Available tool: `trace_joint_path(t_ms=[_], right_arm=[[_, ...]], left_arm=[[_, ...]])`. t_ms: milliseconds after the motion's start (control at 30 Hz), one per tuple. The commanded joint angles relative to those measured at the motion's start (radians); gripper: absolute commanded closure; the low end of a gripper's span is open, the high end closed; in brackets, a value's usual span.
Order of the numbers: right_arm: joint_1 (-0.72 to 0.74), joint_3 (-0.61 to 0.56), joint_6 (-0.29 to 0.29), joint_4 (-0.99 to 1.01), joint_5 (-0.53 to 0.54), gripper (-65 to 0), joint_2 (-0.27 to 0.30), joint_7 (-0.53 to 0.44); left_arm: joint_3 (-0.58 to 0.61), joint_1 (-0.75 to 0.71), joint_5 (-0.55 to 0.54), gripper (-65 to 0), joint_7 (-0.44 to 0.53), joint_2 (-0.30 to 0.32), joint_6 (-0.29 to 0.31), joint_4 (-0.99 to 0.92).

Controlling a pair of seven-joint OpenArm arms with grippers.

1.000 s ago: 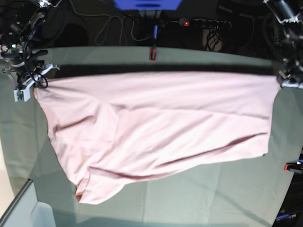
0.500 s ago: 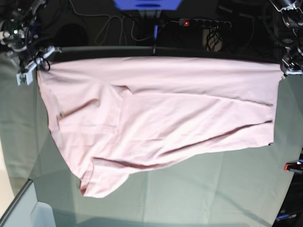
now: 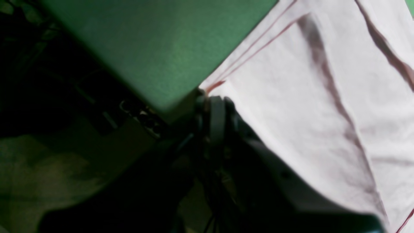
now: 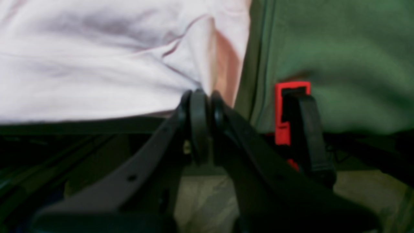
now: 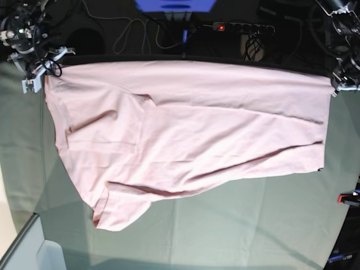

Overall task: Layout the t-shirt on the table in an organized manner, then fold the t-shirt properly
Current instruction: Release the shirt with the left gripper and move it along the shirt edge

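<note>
The pale pink t-shirt is stretched wide between my two grippers, plain side up, with its lower part lying creased on the grey-green table. A loose flap reaches toward the front left. On the base view's left, my right gripper is shut on the shirt's far-left corner. The right wrist view shows its black fingertips pinching a fold of the t-shirt. My left gripper is shut on the far-right corner. In the left wrist view that gripper pinches the hem of the t-shirt beside the table.
A red-and-black clamp sits on the table edge just left of my right gripper. Another clamp is at the table's right edge. A power strip and cables lie behind the table. The table's front-left corner drops off.
Both grippers have carried the shirt's top edge toward the table's far edge. The dark band behind the shirt is now covered, and the front flap has slid back with it.
</note>
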State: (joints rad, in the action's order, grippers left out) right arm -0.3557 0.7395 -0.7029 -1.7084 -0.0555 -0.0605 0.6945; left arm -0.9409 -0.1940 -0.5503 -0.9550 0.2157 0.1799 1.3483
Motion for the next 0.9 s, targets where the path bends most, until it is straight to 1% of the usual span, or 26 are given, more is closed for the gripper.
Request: trace_joint_path(t_ms=[0,33,133,200,233,300,433,500,600,733,833,867], right_arm=[[-0.004,0.005,0.005,-0.02,-0.004,-3.4,0.017,-0.014],[-0.004,0.005,0.005,-0.02,-0.004,-5.9,0.017,-0.014],[-0.006,0.013,0.005,-0.022,0.0,-14.7,0.018,-0.014],[-0.004,0.013,0.005,-0.028,0.0,-18.6,0.018,-0.014],[-0.004,0.013,0.005,-0.035,0.0,-20.1,0.017,-0.014],[-0.004,0.013,0.005,-0.058,0.0,-22.2,0.015,-0.005],[-0.004,0.015,0.005,-0.095,0.0,-24.1,0.012,-0.005],[0.005,0.022,0.005,-0.095,0.0,-24.0,0.014,-0.005],[0.033,0.067,0.005,-0.092,0.0,-24.0,0.011,-0.005],[0.057,0.096,0.005,-0.075,-0.004,-24.0,0.012,-0.005],[0.057,0.094,0.005,-0.074,-0.004,-24.0,0.017,-0.006],[0.057,0.094,0.005,-0.074,-0.005,-24.0,0.017,-0.008]], left_arm=[[-0.01,0.0,-0.006,-5.7,0.011,0.02,-0.004,0.018],[-0.01,-0.002,-0.006,-9.8,0.011,0.02,-0.004,0.021],[-0.01,-0.003,-0.006,-26.8,-0.035,0.02,-0.004,0.023],[-0.01,-0.002,-0.006,-33.6,-0.057,0.026,-0.004,0.024],[-0.011,-0.002,-0.007,-35.0,-0.06,0.026,-0.003,0.026],[-0.014,0.0,-0.007,-35.4,-0.054,0.026,-0.003,0.059],[-0.08,0.014,-0.007,-35.4,-0.054,0.009,-0.003,0.158],[-0.106,0.063,-0.006,-35.4,-0.052,-0.008,-0.004,0.201],[-0.126,0.136,0.006,-35.3,-0.052,-0.011,-0.004,0.204],[-0.125,0.256,0.006,-35.3,-0.052,-0.012,-0.009,0.096],[-0.125,0.342,0.006,-35.2,-0.046,-0.008,-0.013,-0.034],[-0.123,0.365,0.006,-35.2,-0.029,-0.006,-0.013,-0.086]])
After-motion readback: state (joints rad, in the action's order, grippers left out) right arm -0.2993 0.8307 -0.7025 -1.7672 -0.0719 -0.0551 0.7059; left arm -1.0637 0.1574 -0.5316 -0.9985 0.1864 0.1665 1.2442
